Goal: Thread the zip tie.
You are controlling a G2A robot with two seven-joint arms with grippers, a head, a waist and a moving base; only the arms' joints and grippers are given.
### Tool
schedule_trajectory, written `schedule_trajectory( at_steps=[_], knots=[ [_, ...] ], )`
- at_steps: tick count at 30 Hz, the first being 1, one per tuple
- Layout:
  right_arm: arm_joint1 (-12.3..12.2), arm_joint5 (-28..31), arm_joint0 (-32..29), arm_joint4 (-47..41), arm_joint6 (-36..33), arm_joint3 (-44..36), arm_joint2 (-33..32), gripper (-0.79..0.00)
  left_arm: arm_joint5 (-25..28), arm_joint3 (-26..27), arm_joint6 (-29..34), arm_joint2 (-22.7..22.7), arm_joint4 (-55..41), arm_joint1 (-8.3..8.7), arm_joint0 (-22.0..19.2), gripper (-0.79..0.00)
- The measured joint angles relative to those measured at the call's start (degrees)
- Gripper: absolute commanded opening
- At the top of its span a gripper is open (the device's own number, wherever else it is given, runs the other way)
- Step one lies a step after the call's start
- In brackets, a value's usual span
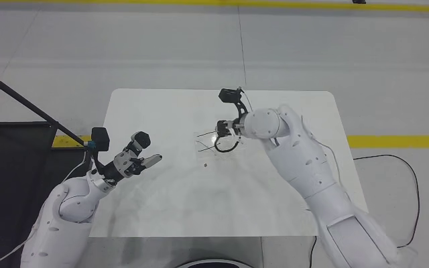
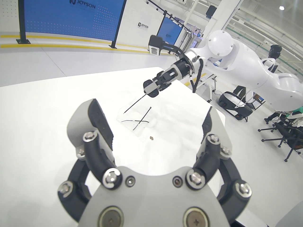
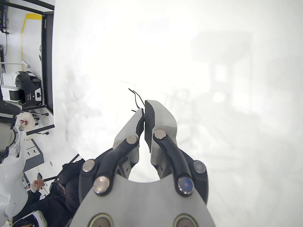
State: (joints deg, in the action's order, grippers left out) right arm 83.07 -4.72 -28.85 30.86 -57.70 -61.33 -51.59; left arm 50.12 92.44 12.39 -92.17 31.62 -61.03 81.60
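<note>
Left end effector (image 2: 152, 109) hung wide open. Right end effector (image 2: 148, 93) pinched the zip tie (image 2: 133, 103), long axis slanting tip-down toward the tabletop (image 2: 47, 119).

black zip tie (image 2: 133, 104), white table (image 1: 174, 208)

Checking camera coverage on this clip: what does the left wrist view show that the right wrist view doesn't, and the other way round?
Left wrist view adds: the left end effector, open above the table, two loose zip ties lying crossed on it, and a small brown speck nearby. Right wrist view adds: the right end effector up close, its pads pressed together. Shared: the right end effector shut on a black zip tie.
</note>
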Motion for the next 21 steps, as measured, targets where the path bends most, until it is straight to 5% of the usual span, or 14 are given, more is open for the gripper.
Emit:
schedule_trajectory(
  at_steps=[9,13,21],
  knots=[
    [-4.43,6.94,-11.62,6.13,-5.53,-21.74,-8.24,-0.785,2.76,0.28,5.68,-0.66,-4.56,0.88,-0.85,0.000],
    [-5.79,10.55,-15.73,8.76,-8.51,-29.59,-10.43,-0.785,7.60,-0.71,15.18,-0.22,-10.62,2.20,-2.33,0.000],
    [-7.94,18.90,-22.29,5.52,-15.22,-39.63,-14.98,-0.785,7.88,0.70,35.21,2.61,-32.34,5.95,-4.64,0.000]
  ],
)
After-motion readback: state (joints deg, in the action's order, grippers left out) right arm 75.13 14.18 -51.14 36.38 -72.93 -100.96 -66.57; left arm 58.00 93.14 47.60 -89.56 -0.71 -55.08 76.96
